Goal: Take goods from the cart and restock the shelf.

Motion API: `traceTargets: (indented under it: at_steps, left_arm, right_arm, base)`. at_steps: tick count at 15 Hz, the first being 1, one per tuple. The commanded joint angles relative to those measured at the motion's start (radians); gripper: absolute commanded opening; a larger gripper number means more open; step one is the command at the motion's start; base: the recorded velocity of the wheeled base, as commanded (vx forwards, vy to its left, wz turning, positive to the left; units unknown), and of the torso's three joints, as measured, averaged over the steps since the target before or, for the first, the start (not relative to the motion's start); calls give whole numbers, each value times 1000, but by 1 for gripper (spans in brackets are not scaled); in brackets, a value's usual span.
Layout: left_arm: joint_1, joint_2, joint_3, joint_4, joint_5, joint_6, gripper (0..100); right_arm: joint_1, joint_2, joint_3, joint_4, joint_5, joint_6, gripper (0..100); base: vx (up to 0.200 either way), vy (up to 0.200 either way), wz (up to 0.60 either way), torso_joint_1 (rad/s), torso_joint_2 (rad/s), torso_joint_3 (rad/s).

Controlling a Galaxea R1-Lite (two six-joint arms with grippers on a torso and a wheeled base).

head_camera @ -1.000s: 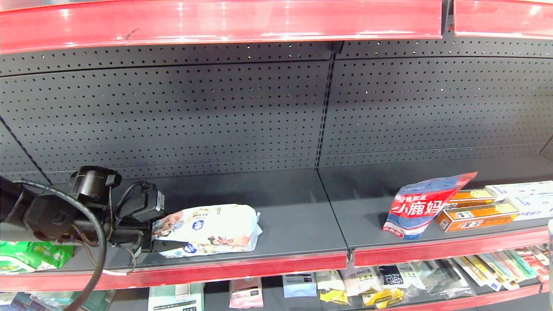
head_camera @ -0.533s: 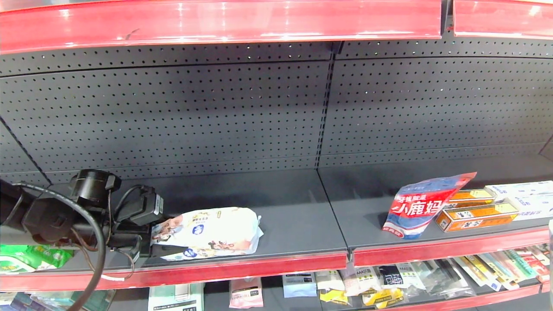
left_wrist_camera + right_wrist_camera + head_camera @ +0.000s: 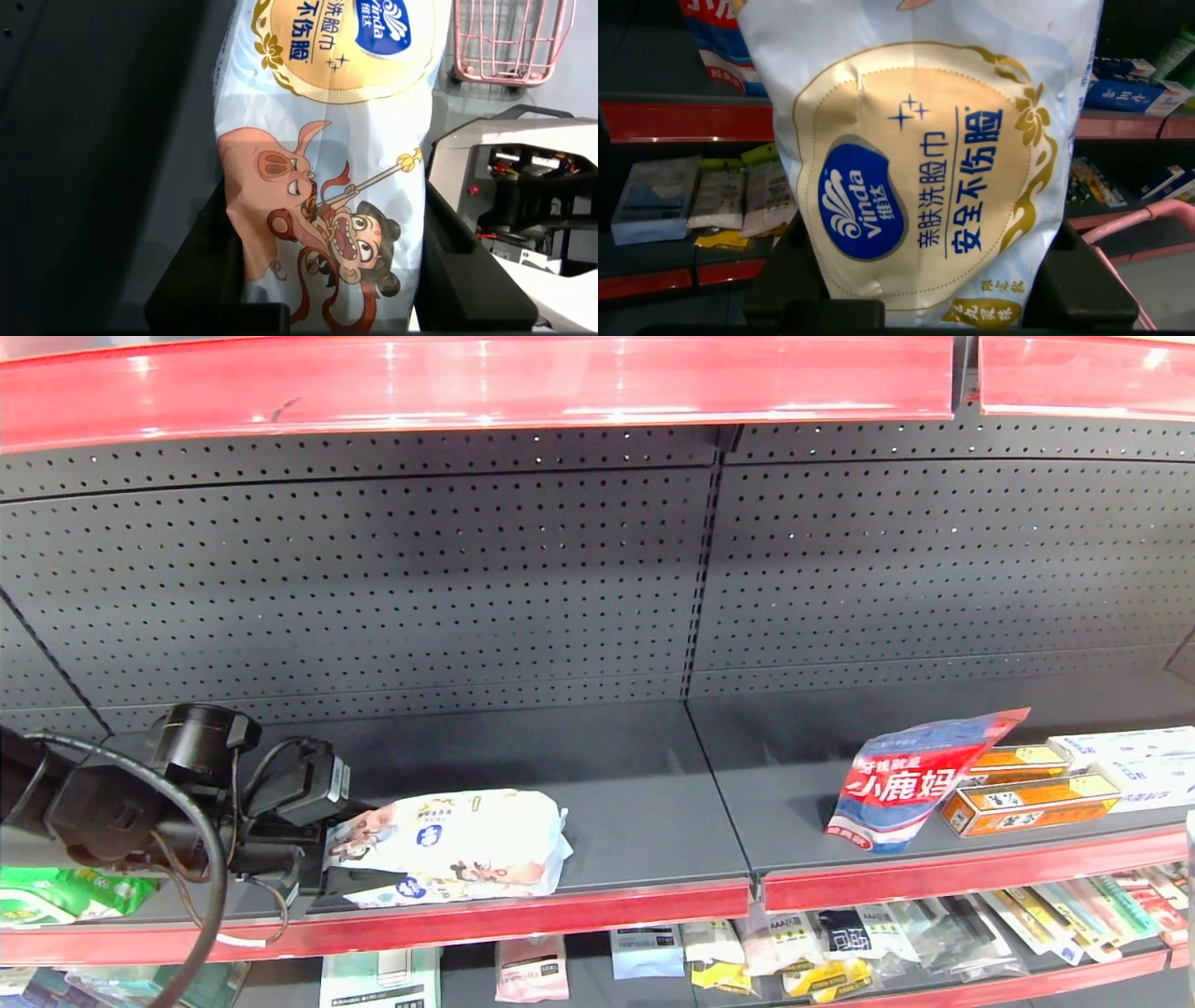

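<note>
Lying flat on the shelf (image 3: 635,803), the pack (image 3: 457,845) sits close to the red front lip, its long side along the edge. Its near end is clamped between the fingers of the left gripper (image 3: 331,859); the left wrist view has both dark fingers pressed against the sides of the pack (image 3: 327,187), so the grasp is closed on it. Bare shelf lies beyond its far end, and a red pouch (image 3: 910,779) leaning on orange boxes (image 3: 1032,803) stands well apart to the right. A green packet (image 3: 56,891) lies beside the arm on the left.

The right gripper (image 3: 929,299) grips a second pack (image 3: 924,159) of the same kind, held up in front of the shelving, with the pink cart (image 3: 1148,243) near it.

The step in hand looks like the placing of the first pack: it seems to rest on the shelf already. The next move calls for the left fingers to let go and draw straight back without dragging the pack over the lip. Then the second pack needs a spot beside it.
</note>
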Motion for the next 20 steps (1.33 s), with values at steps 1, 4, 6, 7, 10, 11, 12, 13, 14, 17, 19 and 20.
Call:
traceTargets:
  at_steps: [1, 4, 6, 7, 10, 11, 12, 13, 14, 17, 19, 20]
  left_arm:
    - [1, -4, 8, -1, -2, 1, 0]
    - [0, -10, 15, -1, -15, -1, 0]
    - [1, -4, 15, -1, -13, -1, 0]
    - [1, -4, 17, -3, -8, -1, 0]
    - [1, 7, 17, -4, -7, -4, 0]
    - [1, 8, 17, -4, -7, -4, 0]
    - [1, 8, 17, -4, -7, -4, 0]
    - [1, 8, 19, -4, -5, -4, 0]
    - [1, 8, 19, -4, -5, -4, 0]
    - [1, 8, 15, -4, -5, -4, 0]
    - [1, 8, 12, -3, -7, -10, 100]
    - [1, 3, 17, -3, -10, -19, 100]
  right_arm:
    - [0, 2, -1, 0, 0, -1, 0]
    - [0, 2, -1, 0, 0, -1, 0]
    - [0, 2, -1, 0, -2, -1, 0]
    - [0, 2, -1, 0, -2, -1, 0]
    - [0, 2, -1, 0, 0, -1, 0]
    - [0, 2, -1, 0, -2, -1, 0]
    - [0, 2, -1, 0, -2, -1, 0]
    - [0, 2, -1, 0, -2, -1, 0]
    - [0, 2, -1, 0, -2, -1, 0]
    - [0, 2, -2, 0, -2, -1, 0]
    - [0, 2, -2, 0, -2, -1, 0]
    - [0, 2, -2, 0, -2, -1, 0]
  base:
    - [0, 0, 0, 0, 0, 0]
    - [0, 0, 0, 0, 0, 0]
    - [0, 0, 0, 0, 0, 0]
    - [0, 0, 0, 0, 0, 0]
    - [0, 0, 0, 0, 0, 0]
    - [0, 0, 0, 0, 0, 0]
    - [0, 0, 0, 0, 0, 0]
    - [0, 0, 0, 0, 0, 0]
    - [0, 0, 0, 0, 0, 0]
    - [0, 0, 0, 0, 0, 0]
    - [0, 0, 0, 0, 0, 0]
    - [0, 0, 0, 0, 0, 0]
